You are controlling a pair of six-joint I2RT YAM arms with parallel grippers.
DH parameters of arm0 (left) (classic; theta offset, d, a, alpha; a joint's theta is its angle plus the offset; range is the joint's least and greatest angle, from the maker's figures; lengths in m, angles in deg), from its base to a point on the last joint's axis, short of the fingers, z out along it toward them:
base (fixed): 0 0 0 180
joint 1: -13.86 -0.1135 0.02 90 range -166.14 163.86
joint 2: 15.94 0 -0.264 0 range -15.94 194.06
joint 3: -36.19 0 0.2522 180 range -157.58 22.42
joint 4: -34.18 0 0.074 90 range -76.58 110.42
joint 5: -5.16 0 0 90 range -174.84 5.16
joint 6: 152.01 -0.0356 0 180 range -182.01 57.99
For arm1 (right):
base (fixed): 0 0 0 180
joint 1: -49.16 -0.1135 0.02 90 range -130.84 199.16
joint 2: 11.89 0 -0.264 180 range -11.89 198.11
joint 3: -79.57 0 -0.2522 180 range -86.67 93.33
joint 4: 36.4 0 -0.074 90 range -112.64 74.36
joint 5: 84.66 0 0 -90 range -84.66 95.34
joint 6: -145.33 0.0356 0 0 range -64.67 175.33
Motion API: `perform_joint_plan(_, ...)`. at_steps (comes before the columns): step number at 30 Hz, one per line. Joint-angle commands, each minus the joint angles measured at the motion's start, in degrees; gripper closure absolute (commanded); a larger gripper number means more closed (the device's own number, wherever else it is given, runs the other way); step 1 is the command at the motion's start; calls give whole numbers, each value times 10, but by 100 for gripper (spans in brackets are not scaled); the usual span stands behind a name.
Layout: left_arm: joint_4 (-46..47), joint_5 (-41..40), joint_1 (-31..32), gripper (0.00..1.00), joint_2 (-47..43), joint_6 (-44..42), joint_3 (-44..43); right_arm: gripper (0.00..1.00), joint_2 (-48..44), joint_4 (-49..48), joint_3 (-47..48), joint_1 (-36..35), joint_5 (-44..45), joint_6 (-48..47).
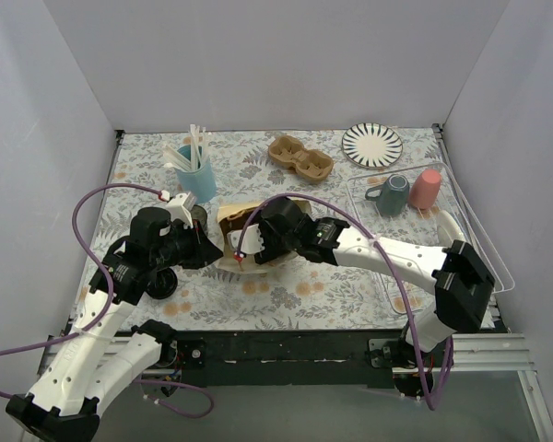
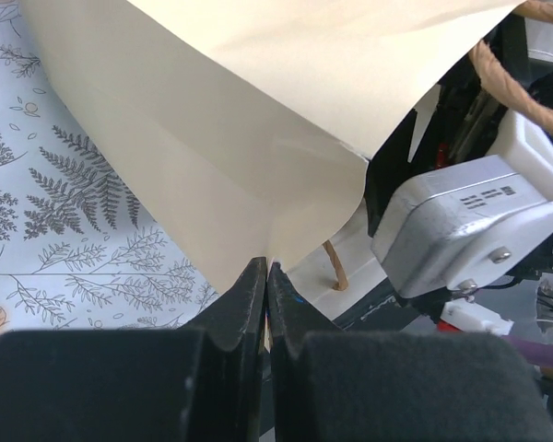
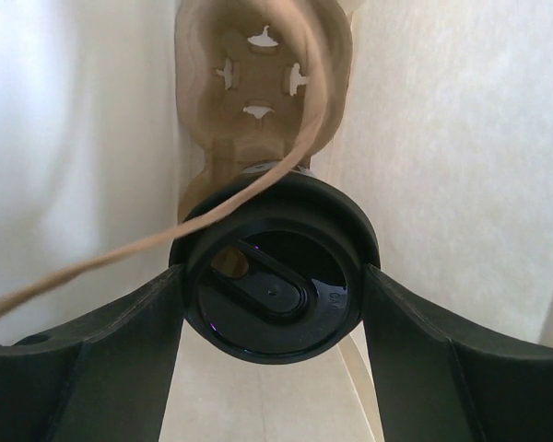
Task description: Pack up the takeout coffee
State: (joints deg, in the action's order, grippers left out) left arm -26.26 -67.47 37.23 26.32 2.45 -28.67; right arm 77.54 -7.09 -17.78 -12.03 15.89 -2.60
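The takeout coffee cup (image 3: 269, 304), dark with a black lid on it, is inside the tan paper bag (image 3: 461, 138), in front of a cardboard cup carrier (image 3: 258, 83). My right gripper (image 3: 272, 274) grips the cup, one finger on each side of the lid rim. In the top view the right gripper (image 1: 251, 245) reaches into the mouth of the bag (image 1: 232, 217), which lies at the table's middle. My left gripper (image 2: 267, 273) is shut on the bag's paper edge (image 2: 240, 157); it shows in the top view (image 1: 219, 250) at the bag's left side. A second cup with a black lid shows by my left gripper.
A blue cup of white utensils (image 1: 194, 177) stands behind the left arm. Another cardboard carrier (image 1: 300, 158) and a striped plate (image 1: 371, 145) lie at the back. A clear tray (image 1: 484, 241) at the right holds a teal mug (image 1: 391, 194) and a pink cup (image 1: 427, 188). The bag's twine handle (image 3: 290, 147) crosses the cup.
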Motion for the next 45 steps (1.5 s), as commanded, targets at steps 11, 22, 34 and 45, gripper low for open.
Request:
perform_joint_plan(11,-6,-9,1,100,4,13,-13,49,15,-45,11,7,7,-36)
perform_joint_plan(22,-13,-28,1,100,12,14,-24,50,-14,-23,-17,35,25,-60)
perform_joint_plan(34,-1,-12,1,100,18,18,-25,50,2,-35,-28,37,1,-61)
perform_joint_plan(45,-5,-8,1,100,14,24,-25,50,21,-33,-24,37,-6,-56)
